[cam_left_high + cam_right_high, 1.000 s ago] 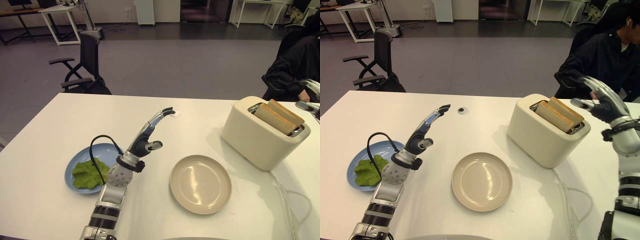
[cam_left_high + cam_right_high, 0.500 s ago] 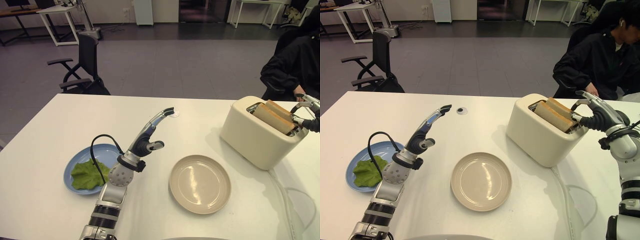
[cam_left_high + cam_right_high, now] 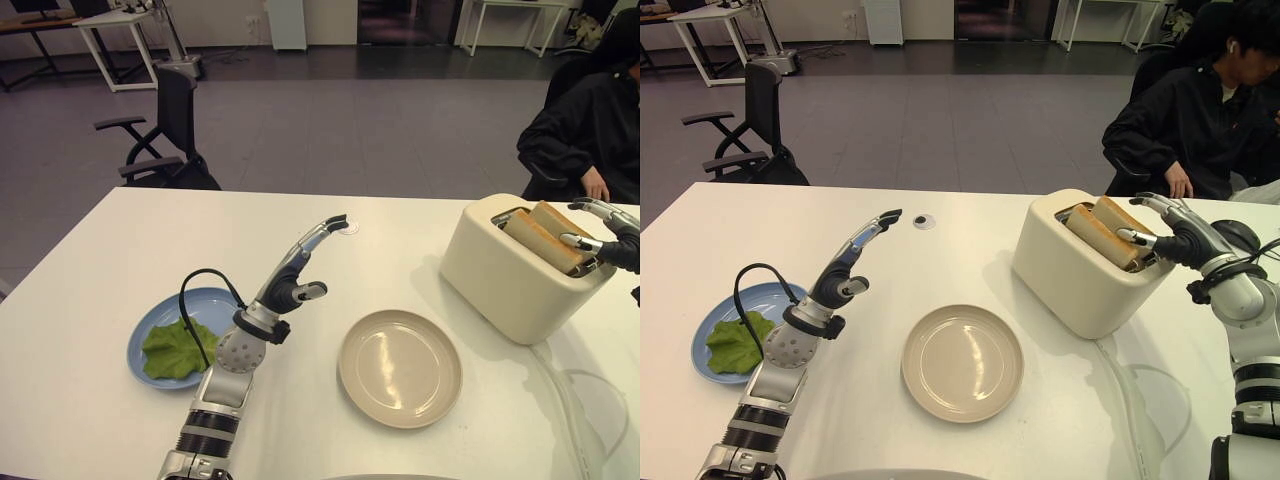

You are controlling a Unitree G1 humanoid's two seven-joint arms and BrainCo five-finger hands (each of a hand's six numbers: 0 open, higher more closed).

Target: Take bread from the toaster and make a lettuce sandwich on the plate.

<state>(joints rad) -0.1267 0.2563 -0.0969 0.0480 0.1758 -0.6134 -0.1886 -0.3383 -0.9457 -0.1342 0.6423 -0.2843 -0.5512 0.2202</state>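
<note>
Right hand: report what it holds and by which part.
Cannot be told. The right hand is at the end of the rear bread slice, which sits in the toaster.

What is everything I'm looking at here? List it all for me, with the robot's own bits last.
table: one, white, under everything
toaster: one, cream, right side of the table
bread slices: two, golden brown, standing in the toaster's slots
beige plate: one, bare, near middle of the table
blue plate: one, left side of the table
lettuce: one leaf, green, on the blue plate
cable: one, white, trailing from the toaster
small disc: one, dark-centred, far middle of the table
office chair: one, black, behind the table's left
left hand: open, raised between the two plates
right hand: at the bread slices' right ends
</note>
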